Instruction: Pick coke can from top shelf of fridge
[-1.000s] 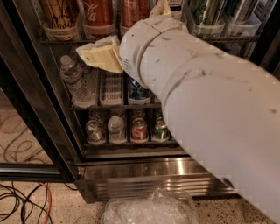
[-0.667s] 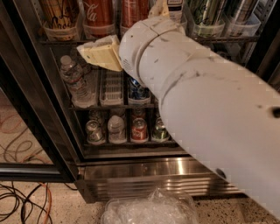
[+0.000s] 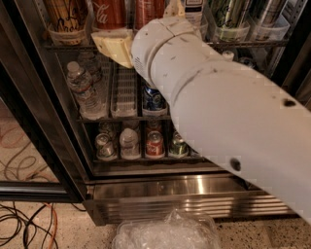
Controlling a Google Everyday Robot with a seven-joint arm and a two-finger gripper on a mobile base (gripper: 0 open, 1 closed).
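Reaching into the fridge [image 3: 184, 199] at the top shelf [image 3: 252, 43], gripper [image 3: 141, 24] up by the red cans.
Cream fingers [image 3: 114, 46] look spread, one low at the shelf front and one high, with the coke can [image 3: 146, 10] standing between them in its lane; no contact is evident. Risks, as a judgement: the low finger sits right at the shelf edge and could snag the wire or the clear tray [image 3: 68, 34] on closing. The second red can [image 3: 109, 13] stands just beside and could get clipped and tipped. The arm [image 3: 233, 112] blocks much of the view, so a misaligned squeeze could glance off the can and knock it back or off the shelf onto the bottles [image 3: 82, 92] below.
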